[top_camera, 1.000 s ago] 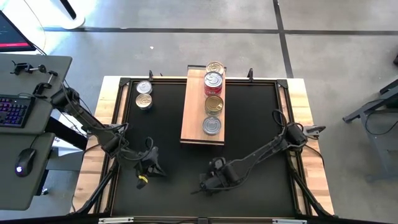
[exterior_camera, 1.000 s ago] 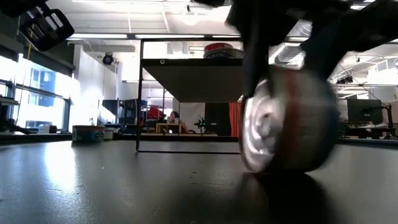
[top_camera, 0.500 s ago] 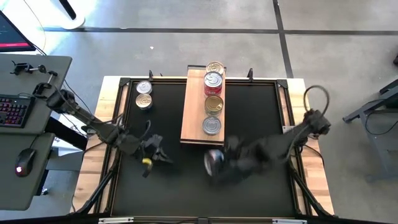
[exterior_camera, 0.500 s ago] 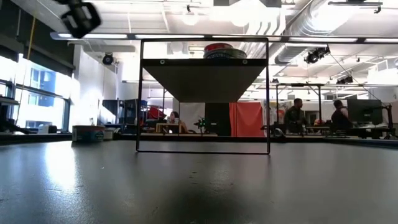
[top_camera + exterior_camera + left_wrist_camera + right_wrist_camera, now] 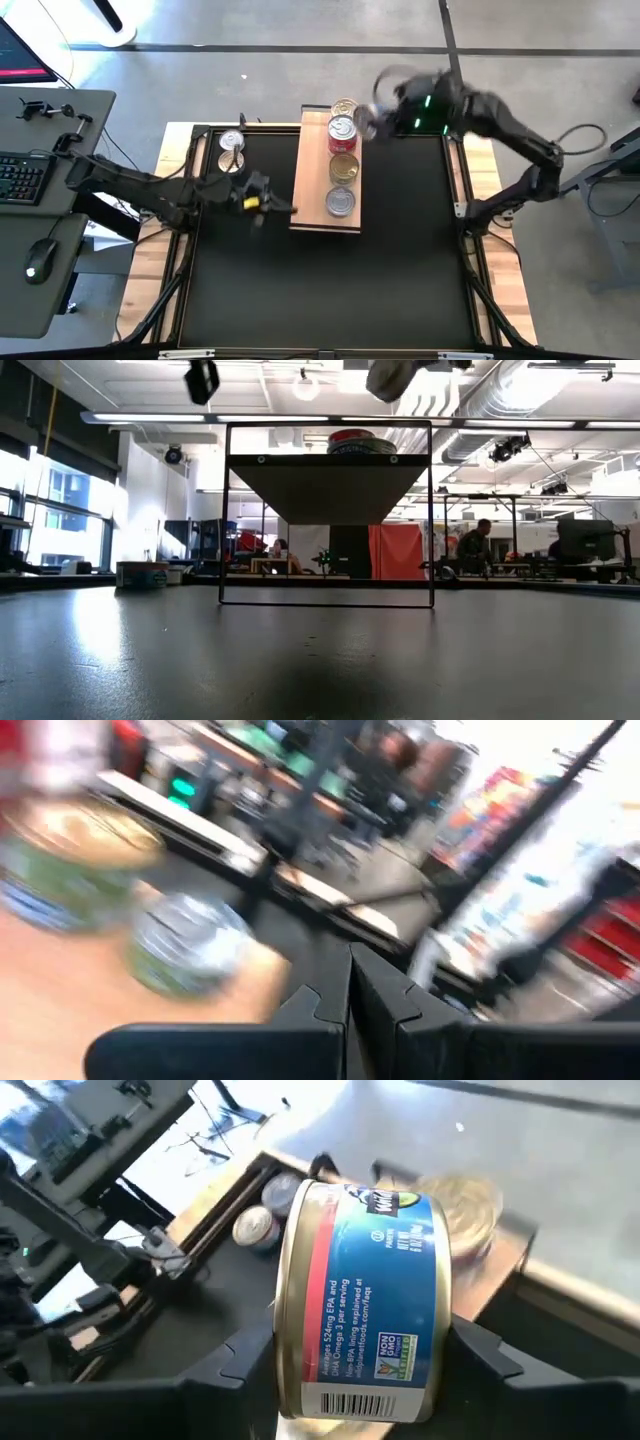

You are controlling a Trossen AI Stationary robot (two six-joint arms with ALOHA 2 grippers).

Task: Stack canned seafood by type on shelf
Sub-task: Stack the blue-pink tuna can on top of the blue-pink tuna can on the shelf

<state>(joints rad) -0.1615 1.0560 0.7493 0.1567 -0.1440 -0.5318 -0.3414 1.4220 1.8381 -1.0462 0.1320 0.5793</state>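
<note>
Grey concrete floor surrounds a black worktop (image 5: 330, 290) with pale wooden frame edges, and a computer desk stands off to the robot's left. Running from the far edge toward the middle is the shelf (image 5: 312, 190), a narrow light-brown board. On it sits a row of tins: a gold-lidded tin (image 5: 345, 108) at the far end, a red-labelled tin (image 5: 342, 133) next, another gold-lidded one (image 5: 343, 168), then a silver-lidded tin (image 5: 340, 202) nearest the worktop's middle. One silver-lidded tin and one gold-lidded tin wait on the worktop near the far left corner.

High above the far end of the shelf, the right hand (image 5: 372, 115) holds a tin with a red stripe (image 5: 360, 1310) clamped on its side between its fingers, barcode and label showing in the right wrist view. The left hand (image 5: 268, 205) hovers just beside the shelf's left edge with its fingers pressed together and nothing between them.

My judgement is that the carried tin is headed for the gold-lidded one at the far end, to be stacked by type. The risks follow from how it is held: it lies sideways, so it has to be turned flat before release or it could roll off the board. Coming down off-centre could tip the stack or nudge the red-labelled tin standing close beside it. The left hand is close enough to the board that a careless sweep could jog it.
</note>
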